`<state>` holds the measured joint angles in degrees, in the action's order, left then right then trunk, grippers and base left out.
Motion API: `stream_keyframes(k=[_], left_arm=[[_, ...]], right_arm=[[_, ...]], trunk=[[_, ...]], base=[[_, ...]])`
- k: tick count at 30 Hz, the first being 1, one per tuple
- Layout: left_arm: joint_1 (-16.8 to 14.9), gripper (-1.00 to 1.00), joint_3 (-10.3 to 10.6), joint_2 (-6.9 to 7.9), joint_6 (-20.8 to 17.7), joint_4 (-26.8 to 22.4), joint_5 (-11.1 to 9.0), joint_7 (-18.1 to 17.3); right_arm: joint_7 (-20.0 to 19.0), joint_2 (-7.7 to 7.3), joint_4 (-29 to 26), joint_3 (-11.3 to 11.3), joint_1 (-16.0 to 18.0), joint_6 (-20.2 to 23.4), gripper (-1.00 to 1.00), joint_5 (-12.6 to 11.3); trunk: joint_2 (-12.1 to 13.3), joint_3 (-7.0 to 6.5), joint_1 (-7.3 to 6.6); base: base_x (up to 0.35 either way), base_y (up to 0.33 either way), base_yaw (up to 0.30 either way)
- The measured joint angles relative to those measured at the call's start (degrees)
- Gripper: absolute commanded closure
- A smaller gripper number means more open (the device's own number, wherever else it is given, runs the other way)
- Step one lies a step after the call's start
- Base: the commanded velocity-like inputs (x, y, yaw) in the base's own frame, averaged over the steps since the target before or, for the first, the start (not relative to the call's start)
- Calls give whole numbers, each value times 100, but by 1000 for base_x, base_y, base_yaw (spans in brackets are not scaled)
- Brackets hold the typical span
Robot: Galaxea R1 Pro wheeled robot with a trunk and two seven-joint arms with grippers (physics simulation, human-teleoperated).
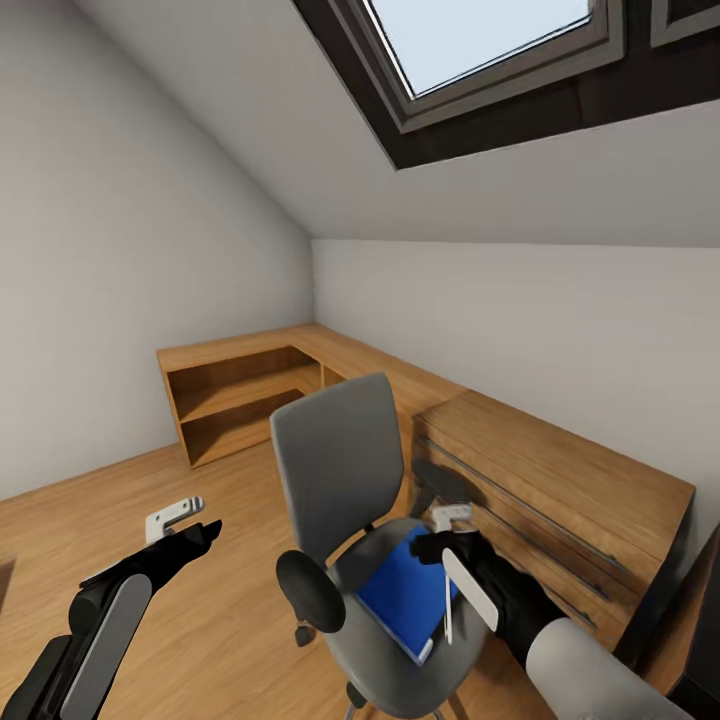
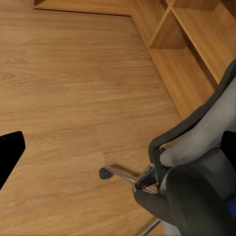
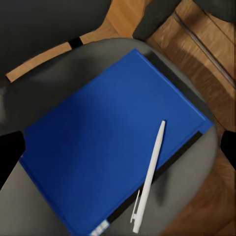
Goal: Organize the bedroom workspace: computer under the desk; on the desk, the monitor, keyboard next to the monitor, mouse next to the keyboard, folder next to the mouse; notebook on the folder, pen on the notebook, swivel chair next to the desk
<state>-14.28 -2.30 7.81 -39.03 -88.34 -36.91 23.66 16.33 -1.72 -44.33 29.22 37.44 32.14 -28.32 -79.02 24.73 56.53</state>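
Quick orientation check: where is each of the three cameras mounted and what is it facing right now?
Head view: on the head, looking down at the swivel chair; left gripper and right gripper show.
Left wrist view: on the left arm, facing the floor and chair side; dark fingertips at the edges.
Right wrist view: above the seat, facing the folder and pen.
All share the chair.

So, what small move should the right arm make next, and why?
Probably lower the right gripper straight toward the folder, aiming at the pen. The pen lies loose on the blue folder on the swivel chair seat, so I would lift it off first; the fingers look spread apart above it.
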Motion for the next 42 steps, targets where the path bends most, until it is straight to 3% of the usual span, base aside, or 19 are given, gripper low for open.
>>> stream_keyframes(k=[8, 16, 21, 29, 42], left_arm=[[0, -100, -13, 0, 0, -20, -5, 0], [0, -100, -17, -3, -4, -79, -24, -3], [0, -100, -31, -25, -8, -317, -54, -1], [0, -100, -388, -51, -10, -401, -75, 0], [0, -100, -422, -74, -9, -405, -88, 3]], right_arm=[[0, 69, 656, -26, 30, -266, -100, -31], [9, 153, 836, -48, 38, -292, -100, -41], [9, 169, 902, -214, 38, -269, -100, -34], [8, 208, 1008, -612, 41, -224, -100, -32], [0, 202, 1013, -664, 41, -230, -100, -36]], trunk=[[0, 0, -1], [-1, 0, -1], [0, 0, 0], [-320, 143, 175], [-841, 377, 462]], base=[[45, 0, 0], [127, 0, 0], [22, 0, 0], [2, 0, 0], [-39, 0, 0]])
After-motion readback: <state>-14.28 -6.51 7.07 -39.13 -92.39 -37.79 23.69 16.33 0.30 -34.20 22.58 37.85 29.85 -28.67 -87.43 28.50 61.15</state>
